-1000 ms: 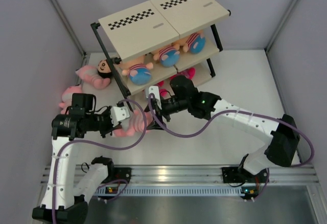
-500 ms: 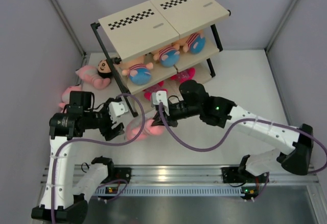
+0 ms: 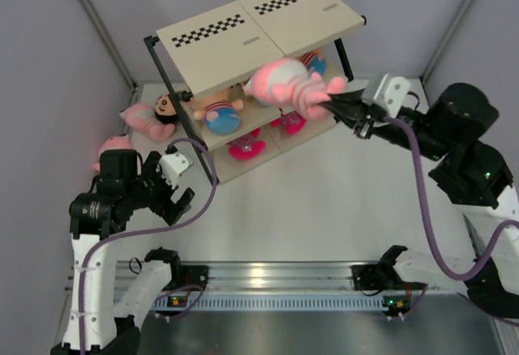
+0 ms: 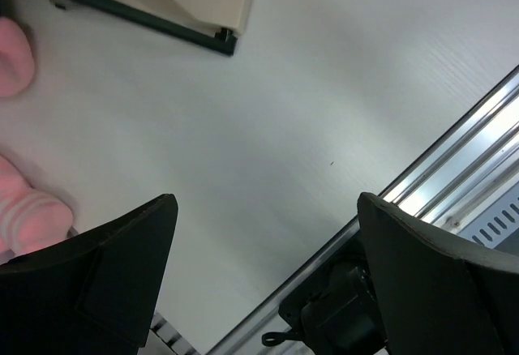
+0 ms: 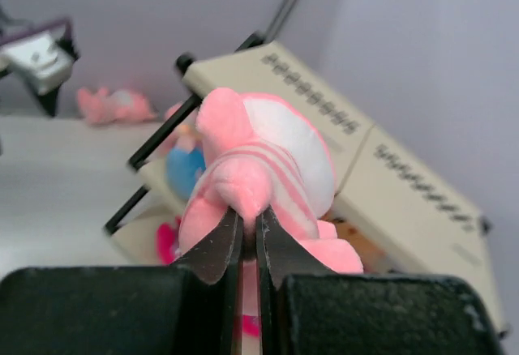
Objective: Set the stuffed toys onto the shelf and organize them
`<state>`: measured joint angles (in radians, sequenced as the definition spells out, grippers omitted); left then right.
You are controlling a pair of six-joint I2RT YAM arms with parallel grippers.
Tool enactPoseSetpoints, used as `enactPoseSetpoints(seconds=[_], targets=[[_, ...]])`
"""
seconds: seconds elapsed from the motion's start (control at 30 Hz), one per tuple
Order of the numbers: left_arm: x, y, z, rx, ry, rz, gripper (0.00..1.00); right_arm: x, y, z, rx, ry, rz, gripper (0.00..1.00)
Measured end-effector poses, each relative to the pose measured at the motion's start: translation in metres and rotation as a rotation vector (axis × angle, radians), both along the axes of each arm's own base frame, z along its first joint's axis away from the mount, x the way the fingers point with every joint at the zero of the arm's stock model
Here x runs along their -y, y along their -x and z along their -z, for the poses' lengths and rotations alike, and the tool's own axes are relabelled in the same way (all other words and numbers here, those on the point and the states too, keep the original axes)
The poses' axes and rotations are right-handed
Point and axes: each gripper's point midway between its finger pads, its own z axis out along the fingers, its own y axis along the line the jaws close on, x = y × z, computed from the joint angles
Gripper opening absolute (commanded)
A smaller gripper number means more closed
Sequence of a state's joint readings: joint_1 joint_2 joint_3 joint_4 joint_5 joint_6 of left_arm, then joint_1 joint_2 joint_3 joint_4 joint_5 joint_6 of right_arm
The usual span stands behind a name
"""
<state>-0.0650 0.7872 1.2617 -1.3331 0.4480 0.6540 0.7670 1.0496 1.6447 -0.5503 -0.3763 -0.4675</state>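
- Aloft, your right gripper (image 3: 331, 109) has its fingers clamped on a pink toy (image 3: 285, 83), pinching the plain pink end of its body just in front of the shelf (image 3: 243, 47), level with the top board.
- Your left gripper (image 4: 266, 201) hangs over the table (image 3: 324, 201), fingers spread wide and holding nothing.
- A boy doll (image 3: 165, 110) lies on the table beside the shelf's left end.
- Expect light, soft, floppy plush. That thin pinch may slip, and taking more of the body would likely hold surer.
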Motion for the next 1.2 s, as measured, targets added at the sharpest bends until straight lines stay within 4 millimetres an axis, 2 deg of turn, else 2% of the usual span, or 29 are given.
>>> enactPoseSetpoints(seconds=[0.13,0.2,0.3,0.37,0.4,0.43,0.5,0.53,0.57,0.63,0.67,0.73,0.87,1.03,1.07,1.2], targets=[[-0.017,-0.005,0.026,-0.077,-0.053,-0.118,0.99,0.021,-0.018,-0.073,0.232,-0.093,0.12,0.0],[-0.025,-0.009,0.04,-0.124,-0.084,-0.17,0.99,0.029,-0.039,-0.103,0.333,-0.122,0.187,0.0],[-0.034,-0.015,0.059,-0.202,-0.12,-0.228,0.99,0.032,-0.093,-0.135,0.437,-0.136,0.279,0.0],[-0.036,-0.019,0.068,-0.239,-0.133,-0.247,0.99,0.027,-0.148,-0.137,0.449,-0.119,0.317,0.0],[-0.037,-0.02,0.071,-0.25,-0.137,-0.255,0.99,0.027,-0.168,-0.14,0.462,-0.123,0.331,0.0],[-0.038,-0.021,0.073,-0.255,-0.14,-0.263,0.99,0.026,-0.201,-0.131,0.453,-0.114,0.35,0.0],[-0.04,-0.022,0.072,-0.249,-0.144,-0.275,0.99,0.025,-0.259,-0.094,0.387,-0.073,0.387,0.0],[-0.04,-0.023,0.072,-0.245,-0.145,-0.279,0.99,0.025,-0.286,-0.067,0.333,-0.044,0.403,0.0],[-0.041,-0.023,0.072,-0.242,-0.148,-0.283,0.98,0.024,-0.307,-0.042,0.286,-0.017,0.412,0.0],[-0.043,-0.025,0.071,-0.235,-0.155,-0.291,0.99,0.022,-0.335,0.004,0.204,0.035,0.412,0.0],[-0.044,-0.026,0.071,-0.232,-0.16,-0.296,0.99,0.02,-0.341,0.014,0.193,0.044,0.404,0.0],[-0.048,-0.028,0.071,-0.225,-0.174,-0.312,0.99,0.021,-0.339,0.006,0.224,0.036,0.401,0.01],[-0.056,-0.032,0.075,-0.236,-0.21,-0.354,0.99,0.024,-0.324,-0.01,0.25,0.027,0.385,0.4],[-0.07,-0.043,0.083,-0.263,-0.257,-0.42,0.98,0.025,-0.31,-0.02,0.268,0.024,0.369,0.62],[-0.074,-0.046,0.084,-0.265,-0.261,-0.433,0.98,0.026,-0.308,-0.021,0.269,0.022,0.368,0.71],[-0.1,-0.06,0.091,-0.283,-0.273,-0.532,0.98,0.029,-0.294,-0.033,0.279,0.006,0.363,0.88]])
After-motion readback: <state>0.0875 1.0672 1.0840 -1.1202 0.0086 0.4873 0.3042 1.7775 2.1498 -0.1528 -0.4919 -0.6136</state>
